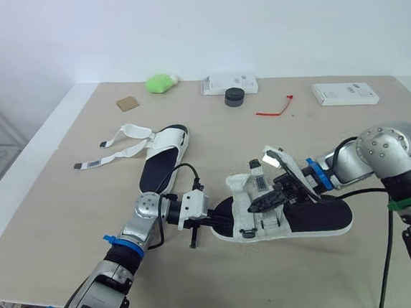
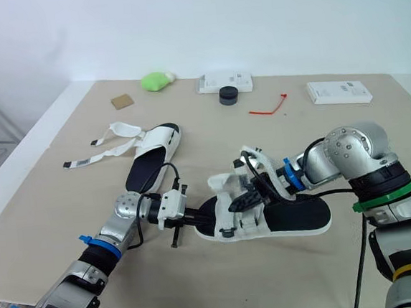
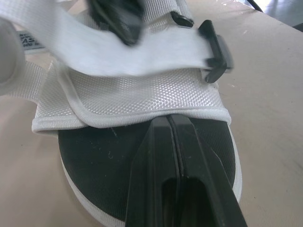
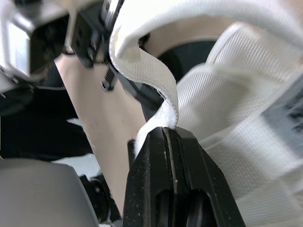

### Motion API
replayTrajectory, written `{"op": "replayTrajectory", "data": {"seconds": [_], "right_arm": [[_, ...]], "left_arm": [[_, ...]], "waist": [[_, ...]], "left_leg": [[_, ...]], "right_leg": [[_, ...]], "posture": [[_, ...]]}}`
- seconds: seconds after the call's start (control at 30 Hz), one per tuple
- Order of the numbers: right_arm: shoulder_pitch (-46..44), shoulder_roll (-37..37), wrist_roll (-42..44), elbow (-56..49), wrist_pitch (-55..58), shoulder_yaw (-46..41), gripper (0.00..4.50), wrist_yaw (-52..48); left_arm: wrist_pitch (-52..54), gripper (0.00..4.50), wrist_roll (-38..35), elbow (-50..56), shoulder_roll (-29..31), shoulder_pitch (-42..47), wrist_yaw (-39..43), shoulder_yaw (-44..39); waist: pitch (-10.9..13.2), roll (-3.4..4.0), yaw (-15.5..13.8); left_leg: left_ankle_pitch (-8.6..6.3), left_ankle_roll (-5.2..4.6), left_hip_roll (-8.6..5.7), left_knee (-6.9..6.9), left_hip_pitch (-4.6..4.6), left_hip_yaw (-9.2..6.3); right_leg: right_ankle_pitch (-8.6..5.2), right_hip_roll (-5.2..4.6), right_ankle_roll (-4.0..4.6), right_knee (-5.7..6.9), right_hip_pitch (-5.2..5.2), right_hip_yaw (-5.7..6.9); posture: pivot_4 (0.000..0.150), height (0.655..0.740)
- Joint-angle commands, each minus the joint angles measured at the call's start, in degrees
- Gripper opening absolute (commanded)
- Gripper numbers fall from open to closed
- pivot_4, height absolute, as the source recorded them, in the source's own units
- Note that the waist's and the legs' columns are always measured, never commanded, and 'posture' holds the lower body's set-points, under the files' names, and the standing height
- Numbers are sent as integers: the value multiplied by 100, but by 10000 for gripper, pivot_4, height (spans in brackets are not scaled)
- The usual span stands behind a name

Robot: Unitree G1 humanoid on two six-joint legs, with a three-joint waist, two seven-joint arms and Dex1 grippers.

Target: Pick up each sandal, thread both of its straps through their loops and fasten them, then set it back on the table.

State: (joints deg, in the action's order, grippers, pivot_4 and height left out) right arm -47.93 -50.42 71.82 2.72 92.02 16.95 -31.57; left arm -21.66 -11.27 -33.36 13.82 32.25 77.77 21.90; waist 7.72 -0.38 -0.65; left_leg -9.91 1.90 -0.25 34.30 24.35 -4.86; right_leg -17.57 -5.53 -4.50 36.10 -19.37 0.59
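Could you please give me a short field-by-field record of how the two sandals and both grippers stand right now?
near sandal: resting on the table between the grippers
far sandal: on the table, both straps unfastened and splayed out
left gripper: shut, tips over the near sandal's toe end
right gripper: shut on white strap of the near sandal
elsewhere: green object, black cap, red zip tie farther back

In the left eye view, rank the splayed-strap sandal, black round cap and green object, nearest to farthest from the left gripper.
1. The splayed-strap sandal, just beyond the left gripper.
2. The black round cap, farther back, centre.
3. The green object, back edge, leftward.
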Motion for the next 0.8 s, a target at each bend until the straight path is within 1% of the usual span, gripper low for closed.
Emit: {"op": "replayTrajectory", "data": {"seconds": [0.03, 0.17, 0.3, 0.5, 0.57, 0.67, 0.8], "right_arm": [[243, -137, -170, -817, 48, -146, 637, -106], [503, -195, -509, -1324, -82, -231, 637, -324], [1016, -422, -630, -2236, -743, -464, 637, -963], [1659, -845, -1218, -3108, -1624, -358, 637, -1710], [1794, -976, -1570, -3320, -1945, -176, 637, -1878], [1870, -1133, -2560, -3436, -2569, 414, 637, -1937], [1745, -1012, -2784, -3320, -2820, 336, 637, -2230]], "left_arm": [[449, 0, 817, -877, 164, -517, -21, 540], [437, 0, 826, -874, 168, -518, -16, 545], [442, 0, 822, -865, 177, -507, -3, 540], [431, 0, 825, -876, 193, -508, 22, 542], [430, 0, 827, -875, 197, -508, 31, 543], [428, 0, 831, -870, 202, -508, 50, 548], [423, 0, 834, -867, 205, -508, 59, 555]], "waist": [[-1, -2, -1], [-2, -4, -3], [-5, -12, -5], [3, -27, -12], [2, -29, -12], [-13, -36, -12], [-33, -55, -10]], "left_leg": [[0, 0, 0, 0, 0, 0], [-1, 1, -1, -1, 0, 1], [-2, 4, -1, -1, 2, 2], [-5, 7, -3, -1, 1, 7], [-10, 17, -3, -1, 1, 8], [-14, 22, -3, -1, 0, 7], [-19, 32, 0, -1, -5, 6]], "right_leg": [[-1, 0, -1, 0, 0, 1], [-5, 0, -3, 0, 1, 2], [-11, 1, -4, 0, 3, 11], [-15, 0, -9, -1, 6, 14], [-17, 0, -18, -1, 7, 15], [-15, 0, -31, -1, 9, 18], [-27, 1, -19, -1, 13, 19]], "posture": [[1500, 7400], [1500, 7400], [1500, 7400], [1500, 7400], [1500, 7400], [1500, 7400], [1500, 7400]]}}
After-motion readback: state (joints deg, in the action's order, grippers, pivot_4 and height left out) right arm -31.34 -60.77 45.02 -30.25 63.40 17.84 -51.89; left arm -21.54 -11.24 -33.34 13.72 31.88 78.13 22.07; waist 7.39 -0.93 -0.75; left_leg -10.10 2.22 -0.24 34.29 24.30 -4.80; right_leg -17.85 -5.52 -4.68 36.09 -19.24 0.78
